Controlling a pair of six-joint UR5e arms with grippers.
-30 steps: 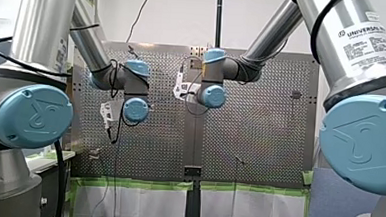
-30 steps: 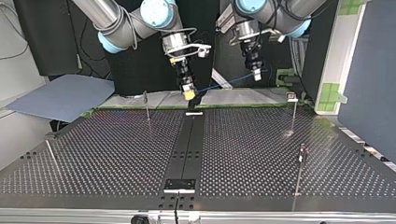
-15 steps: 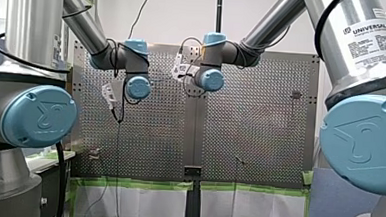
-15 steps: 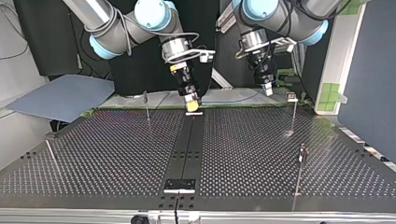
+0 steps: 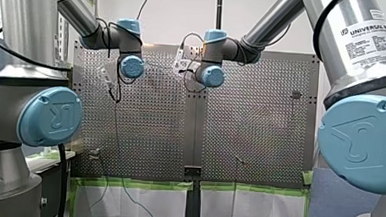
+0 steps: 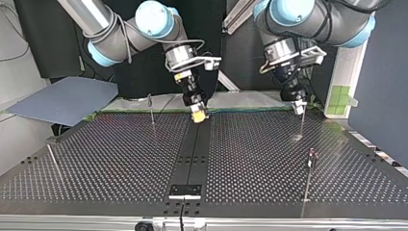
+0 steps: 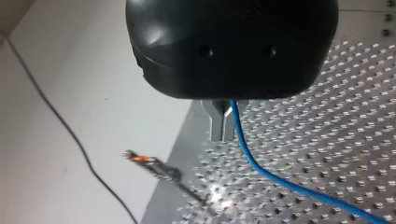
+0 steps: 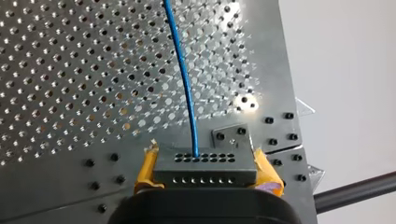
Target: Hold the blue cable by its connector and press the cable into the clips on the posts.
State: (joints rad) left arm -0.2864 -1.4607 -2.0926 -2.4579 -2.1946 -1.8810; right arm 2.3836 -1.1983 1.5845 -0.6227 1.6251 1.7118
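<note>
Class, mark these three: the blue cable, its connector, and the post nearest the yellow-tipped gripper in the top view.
blue cable (image 8: 185, 88), right wrist view, middle of its visible run.
connector (image 8: 205, 169), right wrist view, centre of its dark face.
post (image 6: 152, 114), top view, midway up its shaft.

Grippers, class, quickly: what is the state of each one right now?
Left gripper: closed on the blue cable.
Right gripper: closed on the connector.

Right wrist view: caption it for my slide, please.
My right gripper clamps the connector between yellow pads, the blue cable running ahead over the perforated table.
</note>
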